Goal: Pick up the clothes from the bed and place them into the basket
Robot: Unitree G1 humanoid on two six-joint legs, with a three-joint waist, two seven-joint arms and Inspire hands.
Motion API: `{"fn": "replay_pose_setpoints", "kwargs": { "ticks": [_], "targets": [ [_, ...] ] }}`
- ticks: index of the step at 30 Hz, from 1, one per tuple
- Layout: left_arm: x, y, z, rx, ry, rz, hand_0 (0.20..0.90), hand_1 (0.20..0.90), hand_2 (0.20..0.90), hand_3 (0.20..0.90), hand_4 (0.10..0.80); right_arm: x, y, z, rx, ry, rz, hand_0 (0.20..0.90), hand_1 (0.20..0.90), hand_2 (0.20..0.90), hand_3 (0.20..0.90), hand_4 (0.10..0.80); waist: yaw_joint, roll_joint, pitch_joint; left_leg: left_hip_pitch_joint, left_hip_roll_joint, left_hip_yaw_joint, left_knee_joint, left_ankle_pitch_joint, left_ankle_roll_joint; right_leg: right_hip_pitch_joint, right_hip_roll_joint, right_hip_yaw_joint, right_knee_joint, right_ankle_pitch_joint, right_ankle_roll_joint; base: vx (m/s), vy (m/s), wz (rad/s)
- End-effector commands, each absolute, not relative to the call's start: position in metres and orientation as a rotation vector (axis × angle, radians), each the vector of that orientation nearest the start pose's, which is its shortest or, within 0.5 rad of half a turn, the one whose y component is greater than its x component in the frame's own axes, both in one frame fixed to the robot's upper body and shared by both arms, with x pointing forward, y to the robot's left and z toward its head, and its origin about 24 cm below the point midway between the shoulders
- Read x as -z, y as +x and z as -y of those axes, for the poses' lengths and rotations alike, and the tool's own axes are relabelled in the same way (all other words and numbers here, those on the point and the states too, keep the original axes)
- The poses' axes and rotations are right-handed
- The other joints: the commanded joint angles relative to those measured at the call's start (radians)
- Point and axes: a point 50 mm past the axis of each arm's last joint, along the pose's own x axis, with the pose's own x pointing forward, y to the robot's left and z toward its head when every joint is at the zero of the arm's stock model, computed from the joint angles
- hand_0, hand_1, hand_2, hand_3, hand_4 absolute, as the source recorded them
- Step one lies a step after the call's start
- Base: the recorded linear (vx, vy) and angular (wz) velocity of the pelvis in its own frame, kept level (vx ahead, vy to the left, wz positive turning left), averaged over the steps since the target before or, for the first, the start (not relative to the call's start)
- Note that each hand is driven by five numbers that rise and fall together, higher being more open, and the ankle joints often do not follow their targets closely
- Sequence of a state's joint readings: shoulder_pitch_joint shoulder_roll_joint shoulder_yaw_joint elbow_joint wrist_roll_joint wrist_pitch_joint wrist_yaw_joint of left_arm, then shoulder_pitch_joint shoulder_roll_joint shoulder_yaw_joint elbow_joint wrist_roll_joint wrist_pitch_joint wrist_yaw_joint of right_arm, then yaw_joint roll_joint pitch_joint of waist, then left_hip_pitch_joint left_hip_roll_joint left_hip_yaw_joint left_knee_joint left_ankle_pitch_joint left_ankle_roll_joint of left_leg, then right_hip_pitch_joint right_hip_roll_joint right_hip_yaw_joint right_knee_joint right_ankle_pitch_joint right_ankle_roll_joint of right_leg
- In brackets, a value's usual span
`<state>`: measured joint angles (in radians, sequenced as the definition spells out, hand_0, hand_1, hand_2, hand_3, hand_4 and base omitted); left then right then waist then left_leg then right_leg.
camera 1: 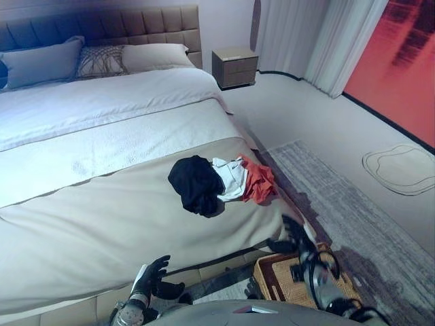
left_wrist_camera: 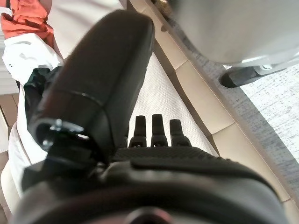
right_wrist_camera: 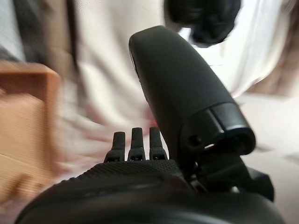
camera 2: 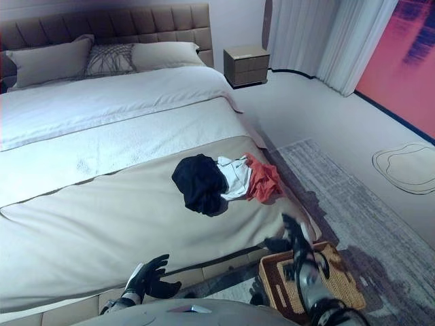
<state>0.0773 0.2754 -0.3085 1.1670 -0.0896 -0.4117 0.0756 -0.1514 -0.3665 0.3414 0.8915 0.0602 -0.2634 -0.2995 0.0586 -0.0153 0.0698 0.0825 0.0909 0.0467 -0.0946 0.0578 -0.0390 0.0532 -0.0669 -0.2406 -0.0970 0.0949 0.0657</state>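
Observation:
A pile of clothes lies on the bed's beige cover near its right foot corner: a black garment point(camera 1: 196, 182), a white one point(camera 1: 231, 178) and an orange-red one point(camera 1: 259, 180). The pile also shows in the left wrist view point(left_wrist_camera: 28, 28). A woven basket point(camera 1: 285, 280) stands on the floor by the bed's foot corner. My left hand point(camera 1: 153, 275) is open and empty, low in front of the bed's foot end. My right hand point(camera 1: 297, 238) is open and empty, above the basket and beside the bed's corner, below the clothes.
The large bed point(camera 1: 102, 136) has pillows point(camera 1: 102, 60) at the padded headboard. A bedside cabinet point(camera 1: 235, 66) stands at the far wall by curtains point(camera 1: 312, 41). A grey rug point(camera 1: 353, 204) covers the floor to the right of the bed.

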Motion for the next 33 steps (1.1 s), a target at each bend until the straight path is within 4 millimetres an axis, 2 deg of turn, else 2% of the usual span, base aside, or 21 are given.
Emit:
{"fn": "replay_pose_setpoints", "kwargs": {
  "ticks": [1, 3, 4, 5, 6, 7, 8, 9, 10, 12, 13, 14, 15, 17, 22, 26, 33],
  "targets": [
    [0.114, 0.163, -0.241, -0.023, 0.323, -0.62, 0.9, 0.9, 0.9, 0.9, 0.8, -0.033, 0.321, 0.218, 0.172, -0.676, 0.009, 0.9, 0.9, 0.9, 0.9, 0.8, 0.022, -0.02, 0.078, 0.003, -0.05, 0.023, 0.098, -0.147, 0.029, 0.038, -0.028, -0.015, 0.156, -0.184, -0.009, -0.146, 0.011, 0.1],
    [0.103, 0.184, -0.241, -0.031, 0.303, -0.556, 0.9, 0.9, 0.9, 0.9, 0.8, -0.085, 0.351, 0.215, 0.219, -0.777, 0.154, 0.9, 0.9, 0.9, 0.9, 0.8, 0.036, -0.017, 0.124, -0.074, -0.052, 0.002, 0.162, -0.149, 0.03, -0.033, -0.037, -0.022, 0.229, -0.201, -0.02, -0.257, 0.017, 0.14],
    [0.093, 0.2, -0.237, -0.027, 0.29, -0.497, 0.9, 0.9, 0.9, 0.9, 0.8, -0.124, 0.367, 0.215, 0.266, -0.829, 0.247, 0.9, 0.9, 0.9, 0.9, 0.8, 0.049, -0.011, 0.167, -0.132, -0.059, -0.015, 0.205, -0.15, 0.03, -0.085, -0.045, -0.028, 0.276, -0.213, -0.026, -0.278, 0.019, 0.13],
    [0.092, 0.202, -0.237, -0.028, 0.287, -0.488, 0.9, 0.9, 0.9, 0.9, 0.8, -0.129, 0.369, 0.214, 0.273, -0.841, 0.262, 0.9, 0.9, 0.9, 0.9, 0.8, 0.051, -0.011, 0.173, -0.142, -0.06, -0.017, 0.213, -0.15, 0.029, -0.094, -0.047, -0.03, 0.283, -0.215, -0.027, -0.245, 0.032, 0.11],
    [0.087, 0.208, -0.234, -0.031, 0.273, -0.459, 0.9, 0.9, 0.9, 0.9, 0.8, -0.148, 0.375, 0.214, 0.294, -0.875, 0.309, 0.9, 0.9, 0.9, 0.9, 0.8, 0.06, -0.007, 0.195, -0.173, -0.065, -0.023, 0.238, -0.151, 0.028, -0.118, -0.052, -0.034, 0.304, -0.22, -0.03, -0.212, 0.059, 0.19],
    [0.08, 0.215, -0.231, -0.036, 0.247, -0.409, 0.9, 0.9, 0.9, 0.9, 0.8, -0.179, 0.382, 0.212, 0.331, -0.937, 0.377, 0.9, 0.9, 0.9, 0.9, 0.8, 0.078, 0.0, 0.232, -0.23, -0.073, -0.034, 0.285, -0.149, 0.025, -0.16, -0.062, -0.04, 0.344, -0.228, -0.036, -0.241, 0.079, 0.27],
    [0.077, 0.218, -0.228, -0.036, 0.234, -0.382, 0.9, 0.9, 0.9, 0.9, 0.8, -0.194, 0.386, 0.213, 0.35, -0.974, 0.403, 0.9, 0.9, 0.9, 0.9, 0.8, 0.088, 0.004, 0.25, -0.265, -0.08, -0.042, 0.316, -0.151, 0.025, -0.187, -0.069, -0.045, 0.372, -0.234, -0.041, -0.18, 0.066, 0.25],
    [0.076, 0.218, -0.227, -0.035, 0.233, -0.378, 0.9, 0.9, 0.9, 0.9, 0.8, -0.197, 0.386, 0.213, 0.354, -0.977, 0.407, 0.9, 0.9, 0.9, 0.9, 0.8, 0.09, 0.005, 0.252, -0.273, -0.081, -0.044, 0.323, -0.152, 0.025, -0.194, -0.07, -0.046, 0.379, -0.236, -0.042, -0.139, 0.064, 0.15],
    [0.071, 0.22, -0.223, -0.024, 0.221, -0.335, 0.9, 0.9, 0.9, 0.9, 0.8, -0.218, 0.391, 0.215, 0.381, -1.012, 0.432, 0.9, 0.9, 0.9, 0.9, 0.8, 0.111, 0.012, 0.279, -0.322, -0.091, -0.056, 0.371, -0.157, 0.023, -0.23, -0.081, -0.054, 0.422, -0.248, -0.051, -0.119, 0.069, 0.17],
    [0.063, 0.223, -0.219, -0.012, 0.199, -0.282, 0.9, 0.9, 0.9, 0.9, 0.8, -0.241, 0.396, 0.214, 0.391, -1.069, 0.465, 0.9, 0.9, 0.9, 0.9, 0.8, 0.136, 0.022, 0.302, -0.382, -0.104, -0.069, 0.434, -0.168, 0.025, -0.276, -0.096, -0.068, 0.484, -0.271, -0.066, -0.102, 0.098, 0.24],
    [0.062, 0.223, -0.218, -0.011, 0.196, -0.277, 0.9, 0.9, 0.9, 0.9, 0.8, -0.243, 0.396, 0.214, 0.394, -1.078, 0.467, 0.9, 0.9, 0.9, 0.9, 0.8, 0.139, 0.023, 0.303, -0.389, -0.105, -0.07, 0.442, -0.17, 0.025, -0.282, -0.099, -0.069, 0.492, -0.274, -0.068, -0.087, 0.113, 0.28],
    [0.055, 0.227, -0.217, -0.005, 0.18, -0.241, 0.9, 0.9, 0.9, 0.9, 0.8, -0.257, 0.398, 0.216, 0.416, -1.119, 0.477, 0.9, 0.9, 0.9, 0.9, 0.8, 0.156, 0.033, 0.32, -0.434, -0.116, -0.078, 0.496, -0.184, 0.028, -0.32, -0.117, -0.077, 0.551, -0.291, -0.077, -0.016, 0.062, 0.33],
    [0.053, 0.228, -0.217, -0.002, 0.175, -0.231, 0.9, 0.9, 0.9, 0.9, 0.8, -0.261, 0.399, 0.216, 0.422, -1.131, 0.476, 0.9, 0.9, 0.9, 0.9, 0.8, 0.164, 0.034, 0.327, -0.437, -0.118, -0.08, 0.522, -0.213, 0.024, -0.326, -0.121, -0.068, 0.582, -0.319, -0.073, -0.043, 0.113, 0.36],
    [0.042, 0.231, -0.214, 0.01, 0.138, -0.175, 0.9, 0.9, 0.9, 0.9, 0.8, -0.276, 0.402, 0.226, 0.472, -1.168, 0.45, 0.9, 0.9, 0.9, 0.9, 0.8, 0.194, 0.051, 0.346, -0.51, -0.138, -0.082, 0.63, -0.254, 0.044, -0.399, -0.158, -0.079, 0.722, -0.365, -0.091, -0.028, 0.126, 0.33],
    [0.029, 0.231, -0.216, -0.004, 0.058, -0.11, 0.9, 0.9, 0.9, 0.9, 0.8, -0.293, 0.406, 0.231, 0.479, -1.225, 0.408, 0.9, 0.9, 0.9, 0.9, 0.8, 0.23, 0.077, 0.383, -0.619, -0.17, -0.074, 0.818, -0.326, 0.066, -0.499, -0.207, -0.083, 0.911, -0.421, -0.107, -0.004, 0.097, 0.29],
    [0.012, 0.235, -0.215, 0.011, 0.031, -0.028, 0.9, 0.9, 0.9, 0.9, 0.8, -0.314, 0.408, 0.225, 0.464, -1.259, 0.406, 0.9, 0.9, 0.9, 0.9, 0.8, 0.254, 0.098, 0.422, -0.716, -0.189, -0.072, 0.937, -0.358, 0.08, -0.597, -0.226, -0.083, 1.016, -0.439, -0.116, -0.04, 0.054, 0.21],
    [-0.01, 0.237, -0.219, 0.011, -0.015, 0.068, 0.9, 0.9, 0.9, 0.9, 0.8, -0.338, 0.408, 0.223, 0.455, -1.31, 0.351, 0.9, 0.9, 0.9, 0.9, 0.8, 0.283, 0.127, 0.45, -0.841, -0.209, -0.084, 1.024, -0.355, 0.093, -0.735, -0.236, -0.063, 1.109, -0.445, -0.119, -0.056, 0.038, 0.08]
  ]
}}
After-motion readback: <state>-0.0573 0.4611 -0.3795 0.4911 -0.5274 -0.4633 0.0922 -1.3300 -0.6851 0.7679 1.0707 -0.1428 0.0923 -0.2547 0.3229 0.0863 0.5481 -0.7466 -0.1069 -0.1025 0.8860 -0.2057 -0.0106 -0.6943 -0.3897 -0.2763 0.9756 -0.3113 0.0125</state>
